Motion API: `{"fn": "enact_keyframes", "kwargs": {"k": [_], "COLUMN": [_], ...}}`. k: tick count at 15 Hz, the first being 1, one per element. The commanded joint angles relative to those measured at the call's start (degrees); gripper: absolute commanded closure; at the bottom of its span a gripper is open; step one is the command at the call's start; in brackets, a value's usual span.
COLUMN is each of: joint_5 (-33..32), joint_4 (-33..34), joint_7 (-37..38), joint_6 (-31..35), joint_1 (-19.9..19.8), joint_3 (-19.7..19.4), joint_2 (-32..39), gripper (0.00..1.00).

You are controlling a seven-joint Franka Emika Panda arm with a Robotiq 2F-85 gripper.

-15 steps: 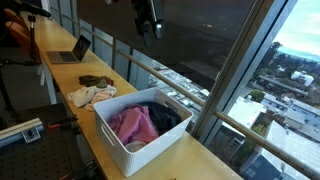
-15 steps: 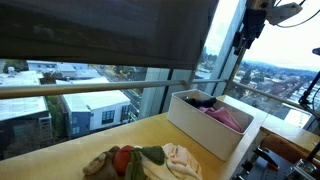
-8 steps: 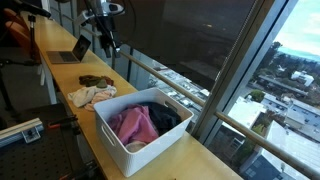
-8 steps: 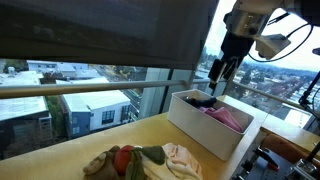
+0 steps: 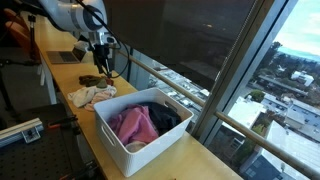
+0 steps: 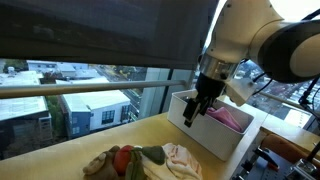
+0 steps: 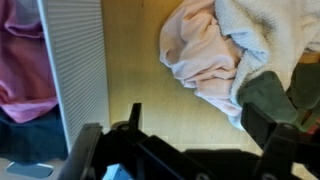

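The end effector [image 6: 191,113], wide and empty, hangs near a cloth [image 7: 205,50] on the counter [image 7: 130,60]. The cloth is likely soft and light, best pinched at a bunched fold.

The arm [image 6: 250,35] is built of bulky, rounded white shells with a smooth, faintly glossy finish. Darker grey bands show where one segment meets the next. The wrist narrows into a silver ring. The tool [image 6: 194,112] below it is black throughout, a blocky body with slim fingers [image 6: 189,118] at its six o'clock end. In an exterior view a thin black cable [image 5: 121,60] loops at about three o'clock of the tool. In the wrist view the tool [image 7: 197,128] shows matte black linkages, with one flat finger at nine o'clock and a broader one at three o'clock.
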Motion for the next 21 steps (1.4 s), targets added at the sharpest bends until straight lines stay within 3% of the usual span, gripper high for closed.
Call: {"fn": "enact_keyframes", "kwargs": {"k": [1,7,15,16,18,21], "joint_5": [6.2,14.9,13.0,13.3,13.4,13.7], "joint_4": [2.1,5.4,11.5,11.8,11.6,10.5], "joint_7": [-4.3,-11.4,-13.8,-14.1,-14.4,-14.8], "joint_6": [5.4,9.2,8.2,8.2,8.2,8.2], "joint_1": [1.7,4.6,10.5,10.9,11.9,12.4], "joint_3": [-0.7,-0.9,-5.2,-5.0,-5.0,-4.6], "joint_2": [7.4,18.1,28.6,29.2,29.2,27.6], "gripper": [0.0,0.0,0.0,0.25,0.34,0.57]}}
